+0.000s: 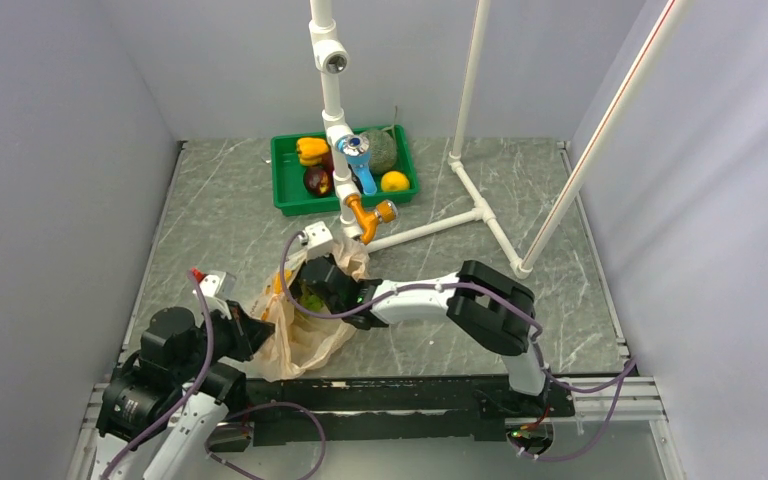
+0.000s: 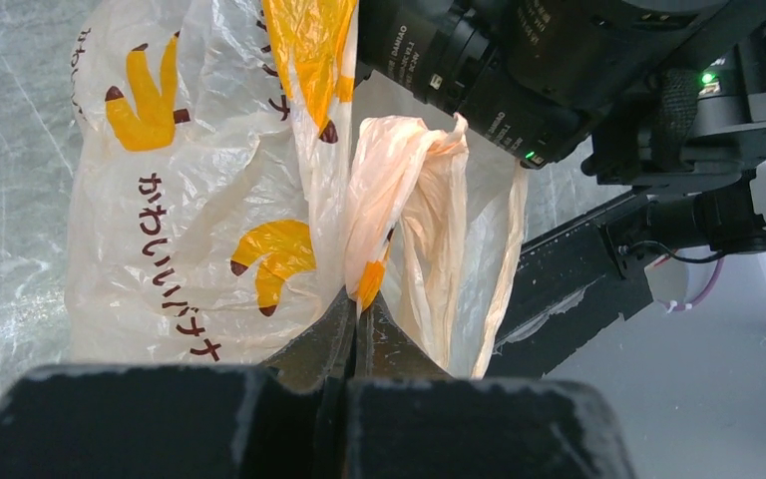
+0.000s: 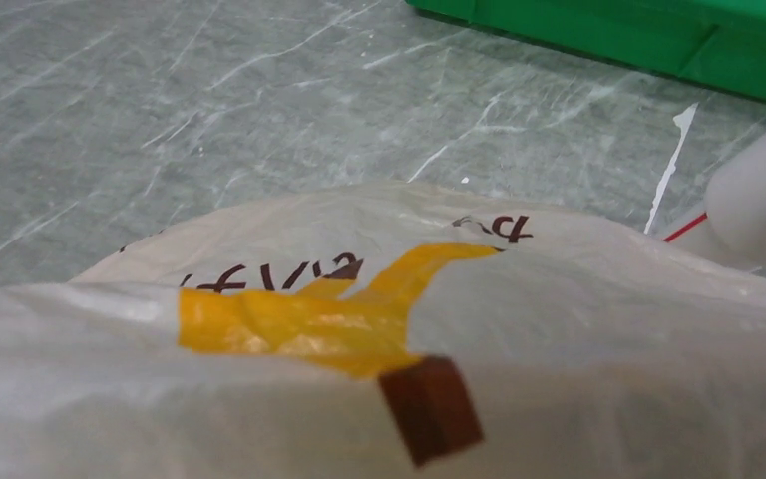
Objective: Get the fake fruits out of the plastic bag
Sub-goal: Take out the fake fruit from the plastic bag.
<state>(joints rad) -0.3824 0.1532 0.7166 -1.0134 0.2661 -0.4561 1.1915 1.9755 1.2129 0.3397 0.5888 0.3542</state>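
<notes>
**Grey marbled bench: bag pinned at left, right arm at its mouth**

Grey veined bench (image 1: 520,320) between pale walls, with a white pipe frame (image 1: 475,100) at the back. The thin peach-beige plastic bag with yellow banana prints (image 1: 305,345) lies crumpled at near left, close to the arm bases. My left pincer (image 2: 356,317) is clenched on a gathered fold of the bag. My right pincer (image 1: 322,285) sits at the bag's far opening. Its fingers are hidden, so I cannot tell whether it is released or clenched. A yellow-green patch (image 1: 310,298) shows inside the bag there, too small to name. The green plastic tray (image 1: 285,195) at far centre holds a dark maroon round plastic fruit (image 1: 317,180), a lobed yellow-orange pepper (image 1: 311,150), a netted grey-green melon (image 1: 382,150) and a small yellow-orange round fruit (image 1: 395,181).
</notes>
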